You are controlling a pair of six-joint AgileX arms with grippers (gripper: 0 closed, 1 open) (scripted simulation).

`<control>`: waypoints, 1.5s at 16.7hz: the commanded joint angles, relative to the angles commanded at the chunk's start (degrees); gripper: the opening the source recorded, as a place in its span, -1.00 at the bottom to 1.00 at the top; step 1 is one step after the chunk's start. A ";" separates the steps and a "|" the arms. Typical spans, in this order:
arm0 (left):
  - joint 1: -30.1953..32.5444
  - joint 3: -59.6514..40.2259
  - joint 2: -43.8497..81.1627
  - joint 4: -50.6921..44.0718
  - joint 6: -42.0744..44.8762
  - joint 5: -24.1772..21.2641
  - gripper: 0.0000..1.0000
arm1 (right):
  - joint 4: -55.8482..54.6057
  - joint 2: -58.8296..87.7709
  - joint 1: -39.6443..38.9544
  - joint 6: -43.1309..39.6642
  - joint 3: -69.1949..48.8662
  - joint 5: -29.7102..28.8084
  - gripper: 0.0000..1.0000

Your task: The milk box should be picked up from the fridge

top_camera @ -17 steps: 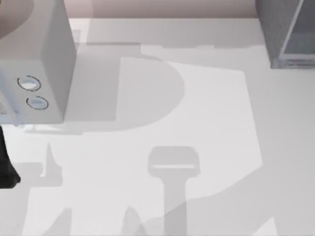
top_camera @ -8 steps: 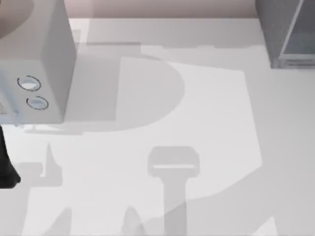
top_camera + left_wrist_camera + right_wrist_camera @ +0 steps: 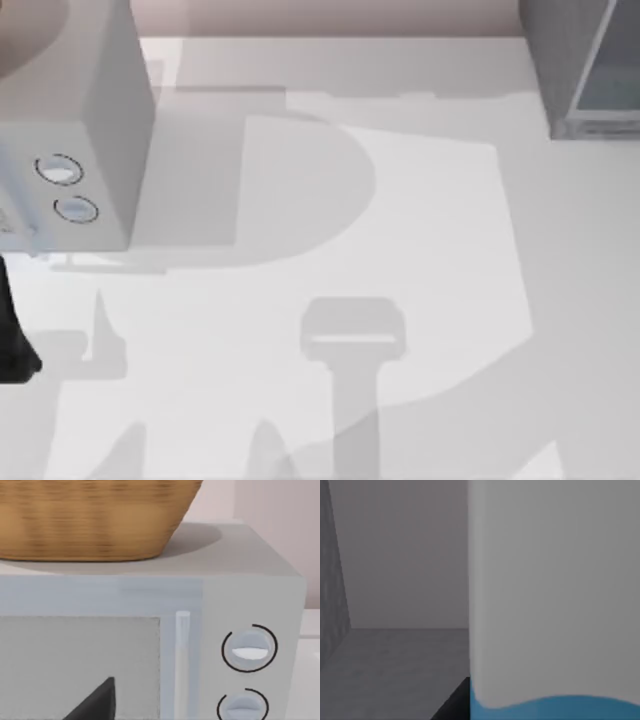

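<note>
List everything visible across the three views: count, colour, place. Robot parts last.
fridge: 1, dark grey with a pale bluish panel, far right corner of the table in the top view.
milk box: 1, white face with a blue band at one edge, very close to the right wrist camera, inside a grey-walled compartment.
microwave: 1, light grey, two round dials, far left of the table.
basket: 1, tan wicker, resting on top of the microwave.
table: 1, white, crossed by grey shadows.
left arm: black part at the top view's left edge, in front of the microwave.
</note>
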State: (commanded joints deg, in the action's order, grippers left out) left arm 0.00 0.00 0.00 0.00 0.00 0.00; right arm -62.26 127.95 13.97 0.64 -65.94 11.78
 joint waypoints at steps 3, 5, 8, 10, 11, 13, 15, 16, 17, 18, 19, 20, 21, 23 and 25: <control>0.00 0.00 0.00 0.00 0.00 0.00 1.00 | 2.93 -2.32 -0.07 0.03 -0.47 0.09 -1.00; 0.00 0.00 0.00 0.00 0.00 0.00 1.00 | 5.75 -4.58 -0.03 0.07 -1.02 0.07 -1.00; 0.00 0.00 0.00 0.00 0.00 0.00 1.00 | 9.00 -7.23 0.00 0.07 -1.77 0.09 -1.00; 0.00 0.00 0.00 0.00 0.00 0.00 1.00 | 9.29 -7.46 0.01 0.07 -1.85 0.10 -1.00; 0.00 0.00 0.00 0.00 0.00 0.00 1.00 | 9.29 -7.46 0.01 0.07 -1.85 0.10 -1.00; 0.00 0.00 0.00 0.00 0.00 0.00 1.00 | 9.07 -7.37 0.00 0.16 -1.48 0.17 -1.00; 0.00 0.00 0.00 0.00 0.00 0.00 1.00 | 8.17 -9.10 0.20 0.18 0.65 0.66 -1.00; 0.00 0.00 0.00 0.00 0.00 0.00 1.00 | 7.45 -10.44 0.44 0.20 2.52 0.98 -1.00; 0.00 0.00 0.00 0.00 0.00 0.00 1.00 | 6.62 -11.93 0.78 0.23 4.74 1.31 -1.00; 0.00 0.00 0.00 0.00 0.00 0.00 1.00 | 5.73 -13.53 1.19 0.26 7.32 1.66 -1.00; 0.00 0.00 0.00 0.00 0.00 0.00 1.00 | 4.80 -15.18 1.62 0.29 10.25 2.03 -1.00; 0.00 0.00 0.00 0.00 0.00 0.00 1.00 | 3.89 -16.88 2.05 0.30 13.36 2.43 -1.00; 0.00 0.00 0.00 0.00 0.00 0.00 1.00 | 2.97 -18.54 2.46 0.30 16.40 2.84 -1.00; 0.00 0.00 0.00 0.00 0.00 0.00 1.00 | 1.26 -21.53 3.20 0.28 21.10 3.58 -1.00; 0.00 0.00 0.00 0.00 0.00 0.00 1.00 | 0.13 -23.27 3.66 0.27 23.42 4.03 -1.00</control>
State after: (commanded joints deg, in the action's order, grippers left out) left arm 0.00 0.00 0.00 0.00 0.00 0.00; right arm -62.13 104.69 17.63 0.91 -42.52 15.81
